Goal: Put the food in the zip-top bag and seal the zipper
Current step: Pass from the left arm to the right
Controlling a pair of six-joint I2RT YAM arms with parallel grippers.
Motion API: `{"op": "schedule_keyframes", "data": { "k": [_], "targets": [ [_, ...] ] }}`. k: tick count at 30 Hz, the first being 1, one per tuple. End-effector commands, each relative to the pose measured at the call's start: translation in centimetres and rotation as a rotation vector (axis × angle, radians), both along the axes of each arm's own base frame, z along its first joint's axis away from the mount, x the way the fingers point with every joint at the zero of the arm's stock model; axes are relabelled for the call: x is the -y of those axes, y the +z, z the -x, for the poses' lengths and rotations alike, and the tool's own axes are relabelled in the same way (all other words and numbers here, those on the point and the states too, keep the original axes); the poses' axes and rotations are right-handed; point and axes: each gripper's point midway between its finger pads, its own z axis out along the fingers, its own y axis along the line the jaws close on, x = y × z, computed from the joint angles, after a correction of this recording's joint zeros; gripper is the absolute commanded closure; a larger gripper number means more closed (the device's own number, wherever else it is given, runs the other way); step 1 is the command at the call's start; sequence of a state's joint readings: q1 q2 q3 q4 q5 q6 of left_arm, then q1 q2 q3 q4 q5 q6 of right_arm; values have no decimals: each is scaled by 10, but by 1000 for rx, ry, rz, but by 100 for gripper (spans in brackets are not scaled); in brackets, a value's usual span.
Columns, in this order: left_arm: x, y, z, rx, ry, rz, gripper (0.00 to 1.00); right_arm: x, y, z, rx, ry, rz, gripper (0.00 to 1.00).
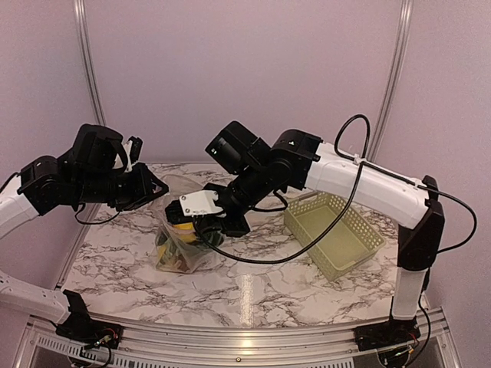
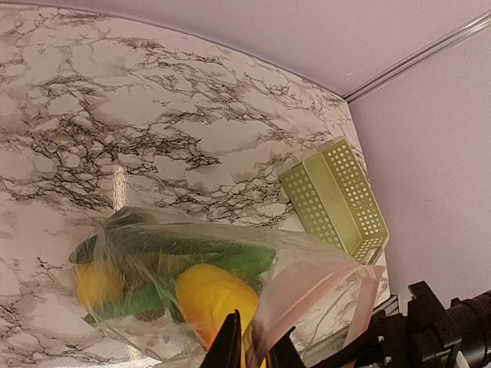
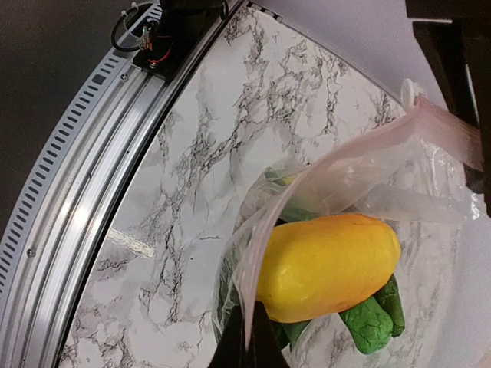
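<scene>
The clear zip-top bag [image 1: 178,244] stands on the marble table and holds the food. Inside it I see the orange-yellow oblong piece [image 3: 330,264], the green leafy vegetable [image 3: 372,322] and a yellow round fruit [image 2: 96,284]. The brown lump is hidden. My left gripper [image 1: 149,192] is slightly open at the bag's top edge at its left end; in the left wrist view its fingertips [image 2: 257,331] are close to the pinkish zipper strip [image 2: 311,282]. My right gripper [image 1: 207,225] is shut on the strip at the other side [image 3: 253,337]. The mouth gapes open between them.
A pale green lattice basket [image 1: 337,230] sits empty to the right of the bag, also in the left wrist view [image 2: 337,195]. The table's metal front rail [image 3: 84,153] runs close beside the bag. Purple walls enclose the back and sides.
</scene>
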State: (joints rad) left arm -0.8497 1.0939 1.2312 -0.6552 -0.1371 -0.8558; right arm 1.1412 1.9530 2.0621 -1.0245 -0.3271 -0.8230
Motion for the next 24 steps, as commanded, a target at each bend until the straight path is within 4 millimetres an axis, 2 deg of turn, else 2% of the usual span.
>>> {"op": "schedule_keyframes", "data": {
  "k": [1,3,5,8,11,14,16,20,24],
  "targets": [
    [-10,22,2,73,-9,-7,67,-7,58,-10,49,-60,-138,100],
    [-25,29,8,100,2,-33,54,-4,82,-3,49,-33,-198,100],
    [-46,39,15,146,45,-27,45,0,90,-3,67,-29,-223,100],
    [-78,50,32,219,102,41,37,8,70,-12,60,-55,-175,100],
    [-93,44,51,261,95,132,33,14,59,-21,18,-83,-152,100],
    [-92,33,63,296,42,194,31,18,58,-26,26,-88,-148,100],
    [-85,26,64,326,-6,189,33,21,58,-28,28,-82,-146,100],
    [-63,17,55,372,-112,70,38,26,53,-27,2,-78,-134,100],
    [-42,7,41,422,-202,-49,39,29,46,-22,-20,-60,-117,100]
  ]
}}
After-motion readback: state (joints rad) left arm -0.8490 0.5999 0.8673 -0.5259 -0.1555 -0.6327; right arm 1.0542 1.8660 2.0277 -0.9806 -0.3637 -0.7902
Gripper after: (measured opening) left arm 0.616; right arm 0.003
